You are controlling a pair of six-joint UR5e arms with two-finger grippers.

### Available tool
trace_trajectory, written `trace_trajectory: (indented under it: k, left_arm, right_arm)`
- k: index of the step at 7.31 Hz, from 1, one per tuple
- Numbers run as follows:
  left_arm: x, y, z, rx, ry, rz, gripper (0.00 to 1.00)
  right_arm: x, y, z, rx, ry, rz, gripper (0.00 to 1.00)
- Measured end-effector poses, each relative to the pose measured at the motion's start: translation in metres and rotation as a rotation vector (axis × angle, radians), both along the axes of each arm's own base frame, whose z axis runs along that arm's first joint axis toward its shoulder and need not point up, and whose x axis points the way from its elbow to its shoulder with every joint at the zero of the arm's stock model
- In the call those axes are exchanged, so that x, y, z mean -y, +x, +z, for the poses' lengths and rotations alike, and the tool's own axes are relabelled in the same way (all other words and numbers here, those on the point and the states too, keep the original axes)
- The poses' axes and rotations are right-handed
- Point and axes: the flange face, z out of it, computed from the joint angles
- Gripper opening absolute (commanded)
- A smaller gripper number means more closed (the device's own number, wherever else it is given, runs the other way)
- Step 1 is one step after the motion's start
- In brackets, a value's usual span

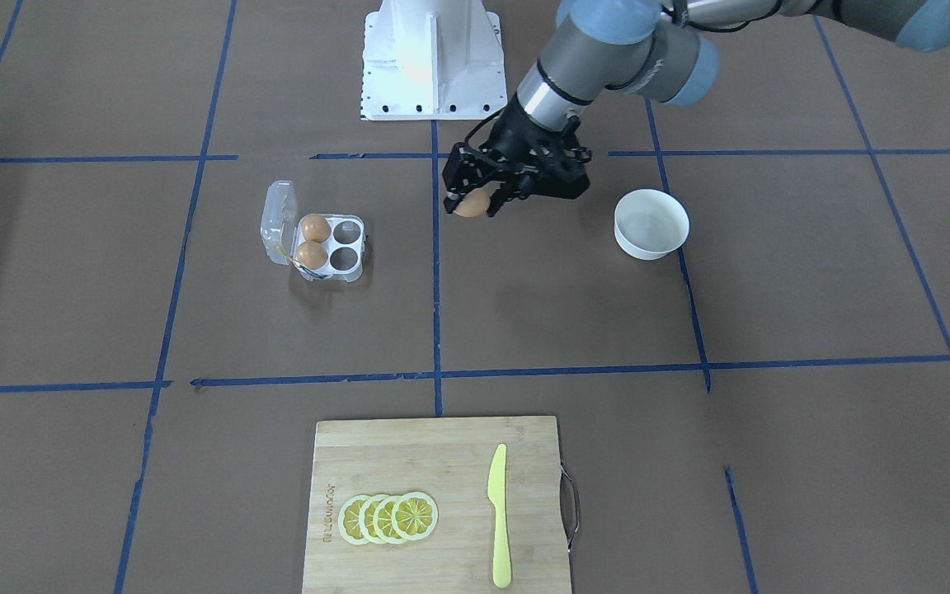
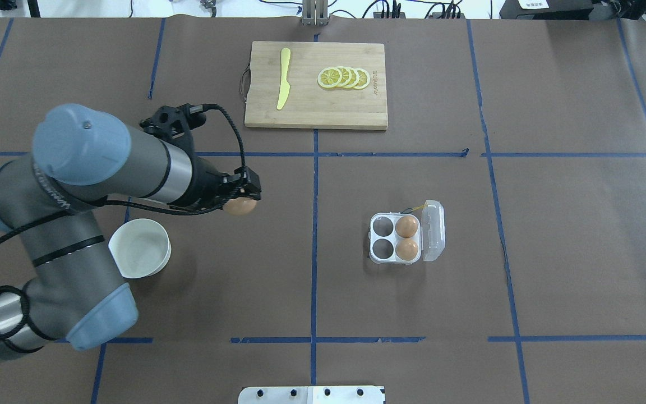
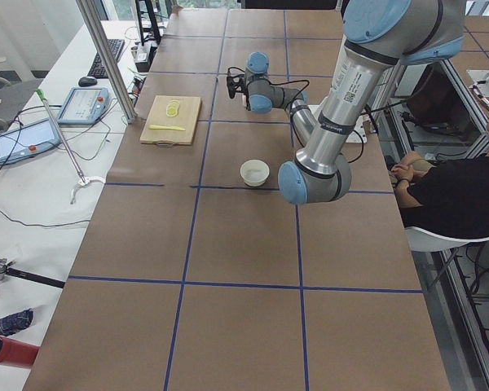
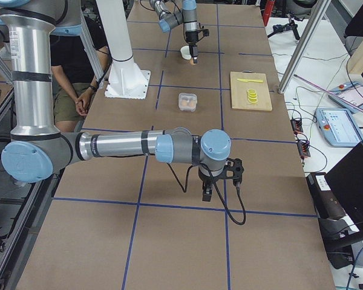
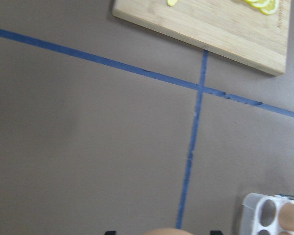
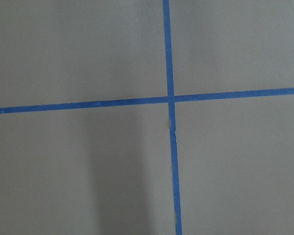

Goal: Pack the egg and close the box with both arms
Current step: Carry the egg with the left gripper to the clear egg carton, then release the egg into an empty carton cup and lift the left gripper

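Orange-brown and smooth, the egg (image 2: 239,207) is hanging above the table, pinched between the fingers of the left gripper (image 1: 472,198), which are closing on its two sides. From overhead, the box (image 2: 434,230) is lying well apart at about three o'clock of it, lid thrown open. The white bowl (image 2: 139,249) is sitting empty at eight o'clock.

I'm judging the egg light but brittle and slick. A hard squeeze is likely to crack it and a slack one to let it slide, so holding it across the broad middle looks right.

Counting up, I'm seeing three eggs: this one and two (image 2: 406,226) (image 2: 407,249) already seated in the cells nearest the lid. That is leaving two cells (image 2: 382,225) of four empty. There is one box, one bowl, one cutting board (image 2: 312,112) at one o'clock carrying four lemon slices (image 2: 344,77) and one yellow knife (image 2: 284,78).

The right gripper (image 4: 207,194) is hovering far off, and its fingers are wide open.
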Motion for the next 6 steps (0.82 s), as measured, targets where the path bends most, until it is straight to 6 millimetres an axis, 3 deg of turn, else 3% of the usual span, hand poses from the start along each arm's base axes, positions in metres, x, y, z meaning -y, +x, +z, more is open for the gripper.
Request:
trace_trajectory:
  k: [2,3,4,5,6]
  left_arm:
    - [-0.007,0.082,-0.043,-0.078,-0.011,0.013,0.0]
    - [-0.009,0.11,-0.047,-0.097,0.001,-0.011,0.0]
    - [-0.011,0.126,-0.043,-0.105,0.008,-0.023,0.0]
    - [-0.014,0.134,-0.041,-0.107,0.01,-0.026,0.08]
    - [-0.016,0.137,-0.04,-0.107,0.011,-0.025,0.55]
  right_arm:
    - [-0.001,0.0,0.0,0.002,-0.001,0.0,1.0]
    - [-0.001,0.0,0.001,0.002,-0.001,0.0,1.0]
    - [-0.002,0.0,0.001,0.002,-0.002,0.0,1.0]
    - [-0.002,0.0,0.001,0.003,-0.002,0.0,1.0]
    - [-0.002,0.0,0.001,0.006,-0.003,0.0,1.0]
